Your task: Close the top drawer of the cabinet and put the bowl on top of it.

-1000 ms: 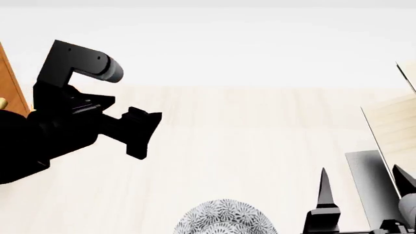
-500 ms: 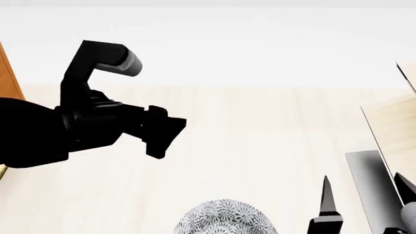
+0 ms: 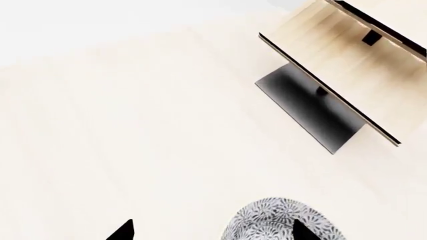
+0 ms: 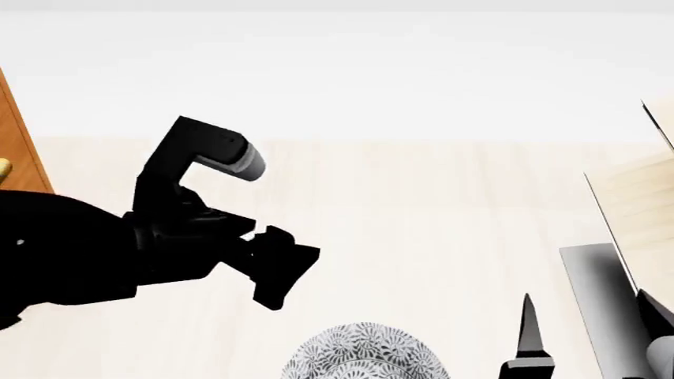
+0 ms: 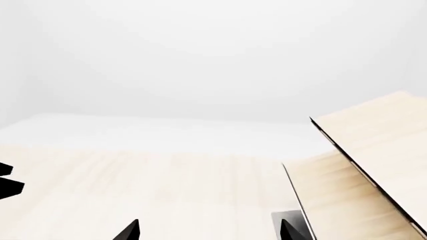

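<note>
In the head view the patterned bowl (image 4: pixel 365 352) is seen at six o'clock, cut by the lower frame edge and resting on the pale wood floor (image 4: pixel 421 221). The left end effector (image 4: pixel 276 268) is held above and toward ten o'clock of the bowl, apart from it; whether its jaws are parted cannot be told from this view. In the left wrist view the bowl (image 3: pixel 283 220) is shown between two dark fingertips (image 3: pixel 122 231) that are set wide apart, and nothing is gripped by them. A thin strip of the orange-brown cabinet (image 4: pixel 19 138) is visible at nine o'clock, with a small bit of brass handle beside it; the top drawer itself cannot be made out. The right end effector (image 4: pixel 585 335) is seen at five o'clock, its pointed fingers spread and nothing held between them. A pale wood structure (image 4: pixel 642 205) with a dark base (image 4: pixel 602 304) is placed at four o'clock, behind the right end effector.
</note>
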You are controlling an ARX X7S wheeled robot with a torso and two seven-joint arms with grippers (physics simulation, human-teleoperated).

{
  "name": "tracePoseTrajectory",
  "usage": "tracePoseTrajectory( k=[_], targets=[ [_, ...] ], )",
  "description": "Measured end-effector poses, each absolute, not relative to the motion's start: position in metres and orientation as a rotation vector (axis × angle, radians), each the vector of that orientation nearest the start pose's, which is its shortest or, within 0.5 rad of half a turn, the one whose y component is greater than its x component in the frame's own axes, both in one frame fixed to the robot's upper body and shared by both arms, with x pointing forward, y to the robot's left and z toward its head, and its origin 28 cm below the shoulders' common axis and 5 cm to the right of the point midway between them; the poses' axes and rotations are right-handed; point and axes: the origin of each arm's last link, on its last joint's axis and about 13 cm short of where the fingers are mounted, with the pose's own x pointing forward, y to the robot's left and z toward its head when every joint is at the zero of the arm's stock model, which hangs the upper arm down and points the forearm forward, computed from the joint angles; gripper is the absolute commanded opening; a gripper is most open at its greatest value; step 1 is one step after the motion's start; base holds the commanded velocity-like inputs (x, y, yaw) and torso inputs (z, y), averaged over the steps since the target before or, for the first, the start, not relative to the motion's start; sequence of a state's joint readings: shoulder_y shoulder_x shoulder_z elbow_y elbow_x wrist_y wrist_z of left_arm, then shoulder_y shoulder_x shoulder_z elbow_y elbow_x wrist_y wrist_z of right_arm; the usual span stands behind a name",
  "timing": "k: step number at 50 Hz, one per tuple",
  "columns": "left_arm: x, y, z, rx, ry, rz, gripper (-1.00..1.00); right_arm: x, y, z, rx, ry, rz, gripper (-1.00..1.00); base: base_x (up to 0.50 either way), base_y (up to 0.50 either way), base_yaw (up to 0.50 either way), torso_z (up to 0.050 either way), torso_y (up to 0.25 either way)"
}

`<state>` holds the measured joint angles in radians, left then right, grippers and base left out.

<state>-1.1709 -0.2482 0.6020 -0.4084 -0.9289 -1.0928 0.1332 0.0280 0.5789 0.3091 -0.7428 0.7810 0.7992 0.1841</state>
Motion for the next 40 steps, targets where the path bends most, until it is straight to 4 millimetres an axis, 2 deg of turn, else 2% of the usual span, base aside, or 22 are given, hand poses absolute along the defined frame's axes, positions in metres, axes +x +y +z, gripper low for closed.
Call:
tracePoseTrajectory(
  k=[40],
  targets=[
    [0.357,0.17,0.144,0.001,0.699,-0.763,1.0,0.177,-0.19,0.15,-0.028,0.022,0.054,1.0,0.0,0.0,0.0,0.0,0.0]
  ],
)
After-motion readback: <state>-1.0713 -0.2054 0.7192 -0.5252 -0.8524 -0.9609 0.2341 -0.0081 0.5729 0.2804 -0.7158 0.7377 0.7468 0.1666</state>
